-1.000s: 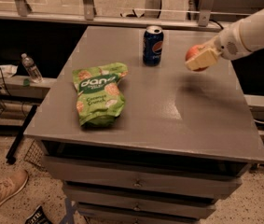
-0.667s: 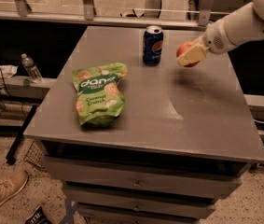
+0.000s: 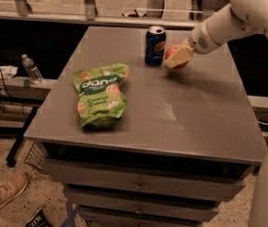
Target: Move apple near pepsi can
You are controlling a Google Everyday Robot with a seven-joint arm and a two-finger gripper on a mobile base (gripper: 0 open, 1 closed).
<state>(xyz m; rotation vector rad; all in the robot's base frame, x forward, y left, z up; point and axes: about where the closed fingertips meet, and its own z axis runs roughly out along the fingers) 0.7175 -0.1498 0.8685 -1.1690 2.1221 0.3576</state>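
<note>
Your gripper [image 3: 176, 56] has its fingers clamped on the apple [image 3: 171, 51], and the Pepsi can [image 3: 155, 45] stands just left of those fingers (barely a gap). Open wide or drift left and you'll likely topple it. A high release could send the apple rolling.

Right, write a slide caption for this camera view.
The gripper holds the apple beside the pepsi can; a green snack bag lies on the grey table.
</note>
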